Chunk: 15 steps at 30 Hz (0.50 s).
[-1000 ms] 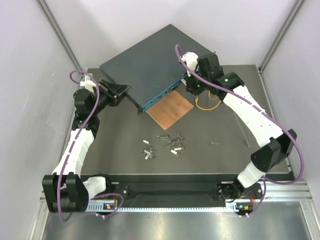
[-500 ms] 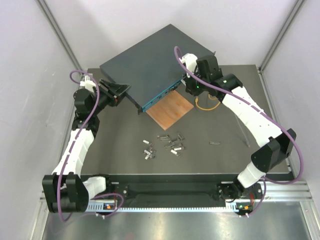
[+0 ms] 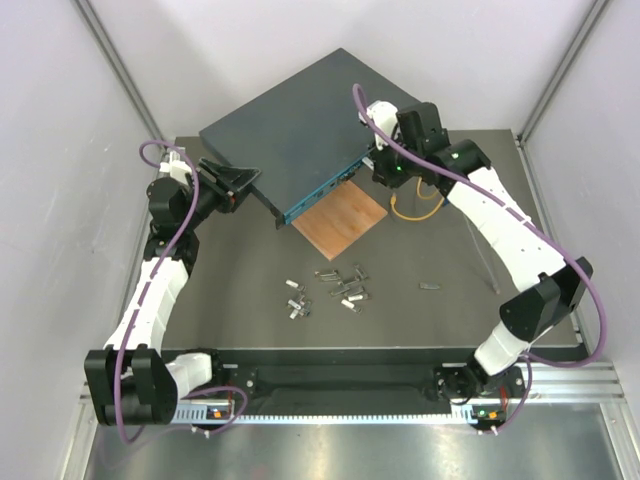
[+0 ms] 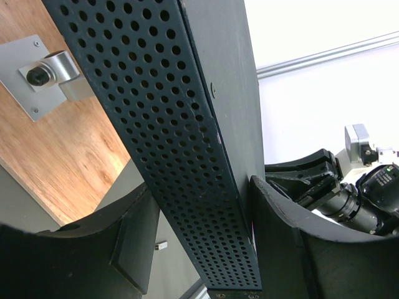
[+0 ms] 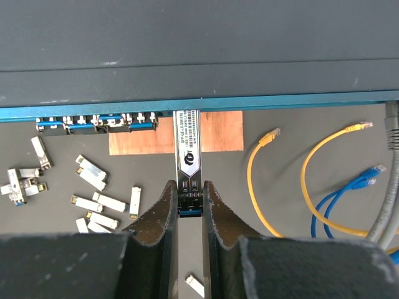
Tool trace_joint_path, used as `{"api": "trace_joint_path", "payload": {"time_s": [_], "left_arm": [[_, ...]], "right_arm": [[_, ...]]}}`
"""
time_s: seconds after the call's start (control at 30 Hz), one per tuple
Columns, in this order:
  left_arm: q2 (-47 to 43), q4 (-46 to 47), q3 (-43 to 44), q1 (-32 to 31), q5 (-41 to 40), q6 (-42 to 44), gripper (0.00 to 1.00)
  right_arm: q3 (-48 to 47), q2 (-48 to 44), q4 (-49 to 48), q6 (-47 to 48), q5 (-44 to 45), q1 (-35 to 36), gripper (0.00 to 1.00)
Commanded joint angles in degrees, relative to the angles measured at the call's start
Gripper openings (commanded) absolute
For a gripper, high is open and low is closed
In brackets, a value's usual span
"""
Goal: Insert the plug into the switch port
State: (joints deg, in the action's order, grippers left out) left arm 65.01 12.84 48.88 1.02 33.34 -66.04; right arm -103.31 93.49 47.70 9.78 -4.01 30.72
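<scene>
The switch [image 3: 300, 125] is a flat dark blue-grey box raised cornerwise above the back of the table, its teal front face [image 3: 320, 192] turned toward the arms. My left gripper [image 3: 242, 186] clamps its left side. In the left wrist view the perforated side of the switch [image 4: 187, 143] runs between the two fingers [image 4: 134, 230]. My right gripper [image 5: 190, 194] is shut on the silver plug [image 5: 187, 146], which points straight at the teal face [image 5: 280, 103]. The plug's tip is at the face's lower edge, just right of a row of filled ports [image 5: 93, 123]. From above, the right gripper [image 3: 383, 166] hides part of the plug.
A thin brown board [image 3: 340, 218] lies in front of the switch and carries a silver bracket [image 4: 50, 75]. Several loose silver modules [image 3: 330, 290] are scattered mid-table. Yellow cables [image 5: 259, 180], blue cables [image 5: 349, 199] and a grey cable [image 5: 389, 187] lie at the right.
The right wrist has barely moved at the switch's front face. The left arm and the switch have not moved.
</scene>
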Motion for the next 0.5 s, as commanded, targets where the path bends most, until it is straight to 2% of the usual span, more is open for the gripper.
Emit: {"api": "trace_joint_path", "payload": {"time_s": [0.0,0.33,0.47], "left_arm": [[0.3,2.8,-0.2,-0.8,0.6,3.4,0.00],[0.5,2.8,0.0,-0.8,0.5,3.3,0.00],[0.7,2.7,0.3,-0.8,0.7,3.3,0.00]], "right_arm": [[-5.8,0.0,-9.4,-1.3,-2.5,-0.6,0.00],[-7.0,1.3,-9.3,-1.1,-3.3,-0.7,0.00],[-4.5,0.3,-9.6,-0.5,-2.9,-0.7,0.00]]}}
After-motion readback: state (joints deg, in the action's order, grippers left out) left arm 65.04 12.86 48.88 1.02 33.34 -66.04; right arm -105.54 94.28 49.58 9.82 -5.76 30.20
